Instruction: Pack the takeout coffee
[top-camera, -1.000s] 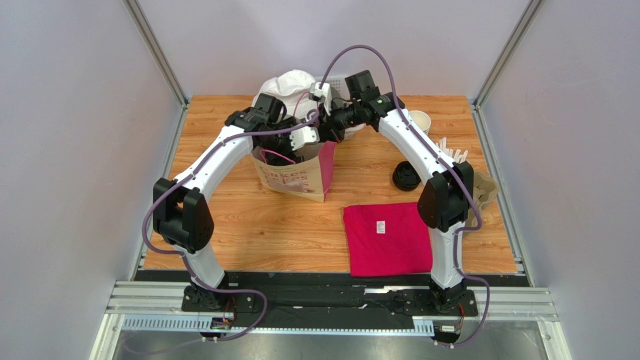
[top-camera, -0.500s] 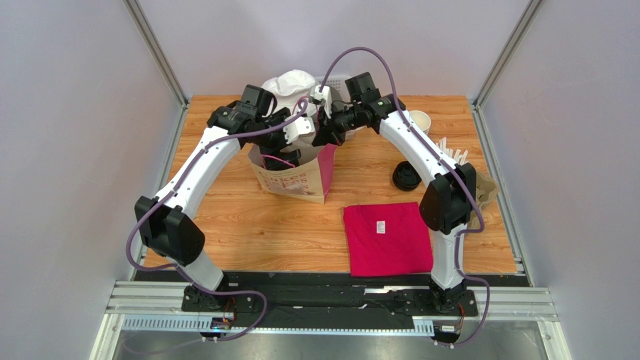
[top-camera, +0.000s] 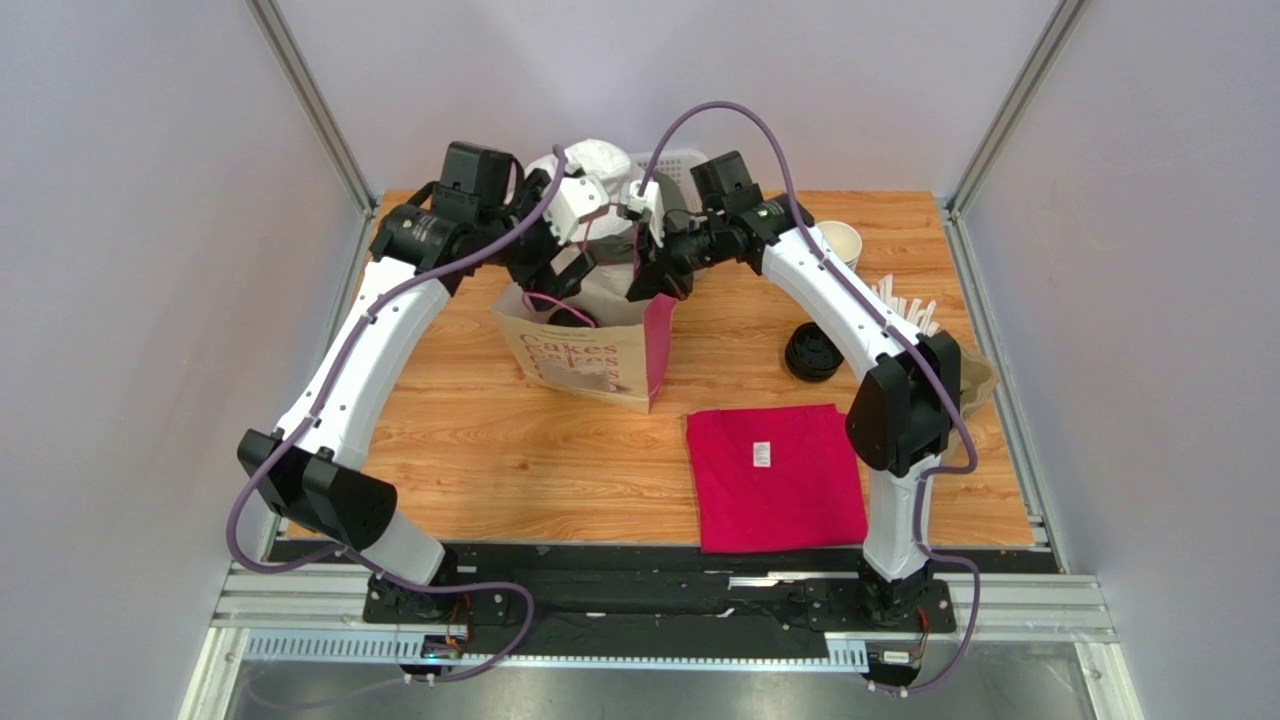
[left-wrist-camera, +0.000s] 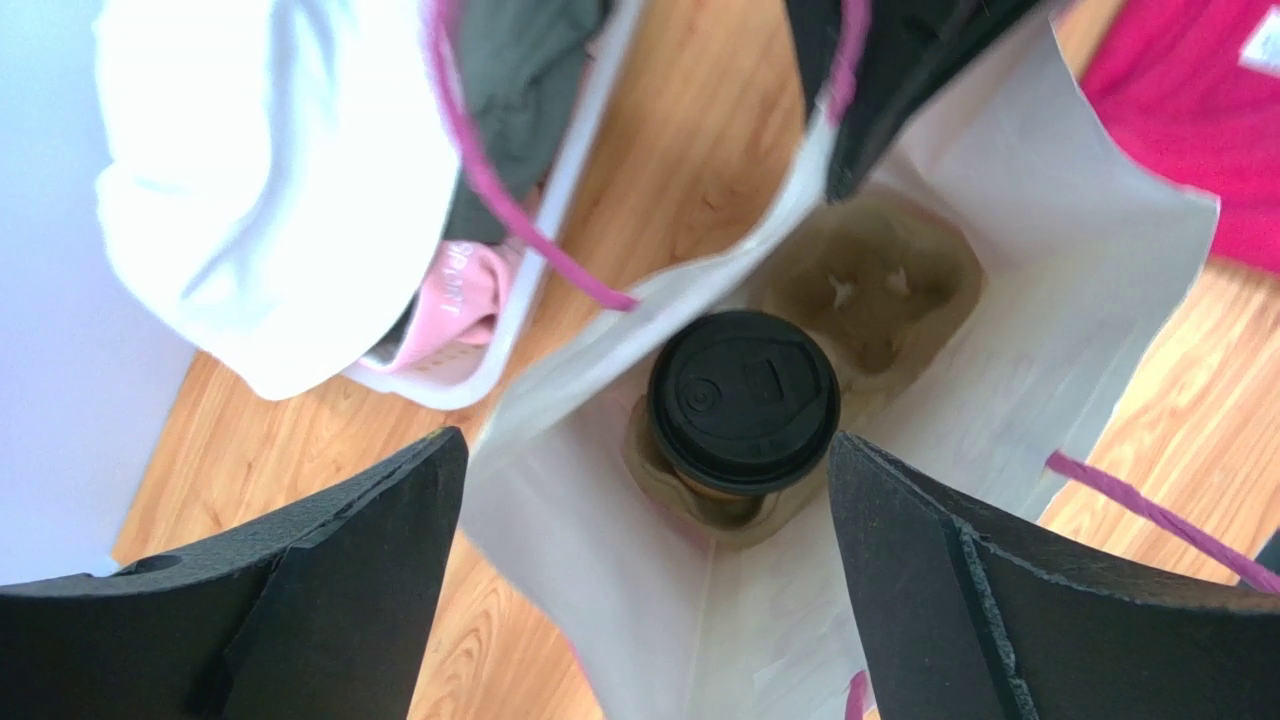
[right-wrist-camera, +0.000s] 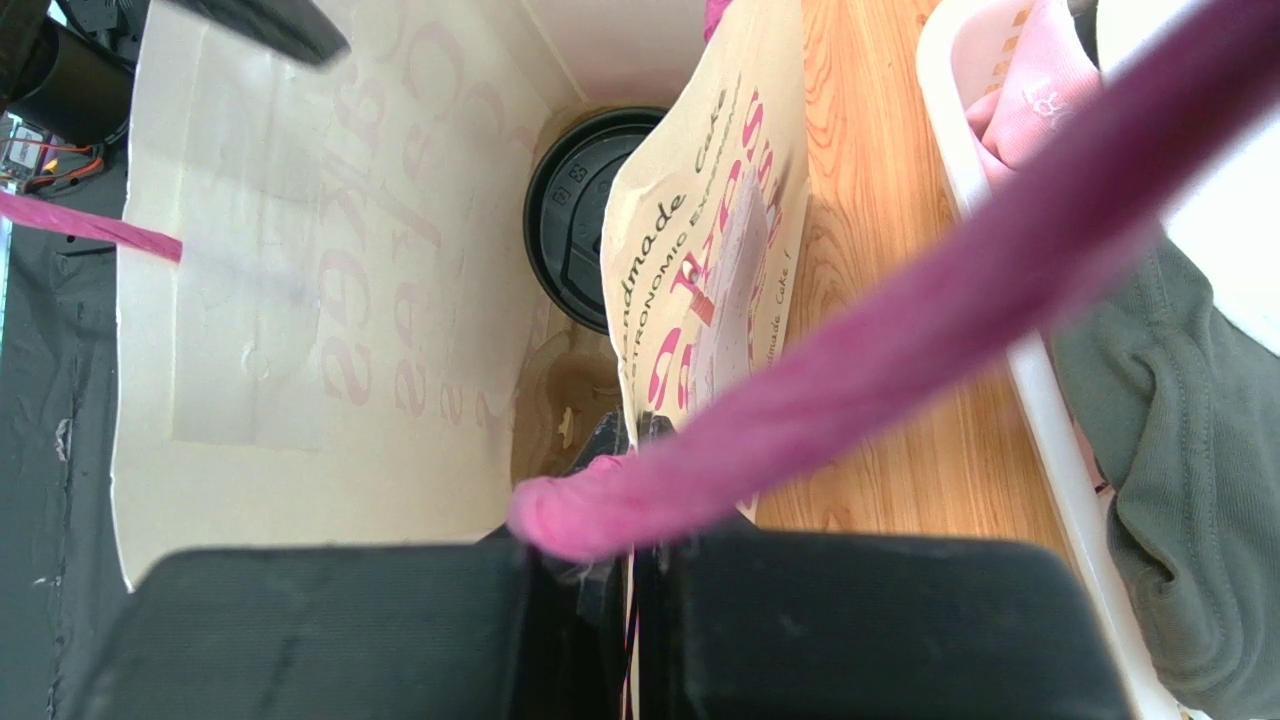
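Note:
The takeout coffee (left-wrist-camera: 742, 401), a tan cup with a black lid, stands in a brown cardboard carrier (left-wrist-camera: 887, 285) at the bottom of the paper bag (top-camera: 594, 353). My left gripper (left-wrist-camera: 646, 450) is open and empty, high above the bag's mouth and straight over the cup; it also shows in the top view (top-camera: 561, 270). My right gripper (right-wrist-camera: 639, 450) is shut on the bag's rim beside a pink handle (right-wrist-camera: 902, 345) and holds the bag open (top-camera: 655, 282). The lid (right-wrist-camera: 579, 210) shows past the bag wall (right-wrist-camera: 706, 255).
A white basket of clothes (top-camera: 601, 165) stands right behind the bag. A pink shirt (top-camera: 774, 476) lies front right. A stack of black lids (top-camera: 813, 354), lidless cups (top-camera: 839, 240), white stirrers (top-camera: 906, 308) and a cardboard carrier (top-camera: 969, 375) sit on the right.
My left gripper has risen out of the bag nearly straight up, open. The bag's front now shows more. The right gripper has kept its hold on the rim.

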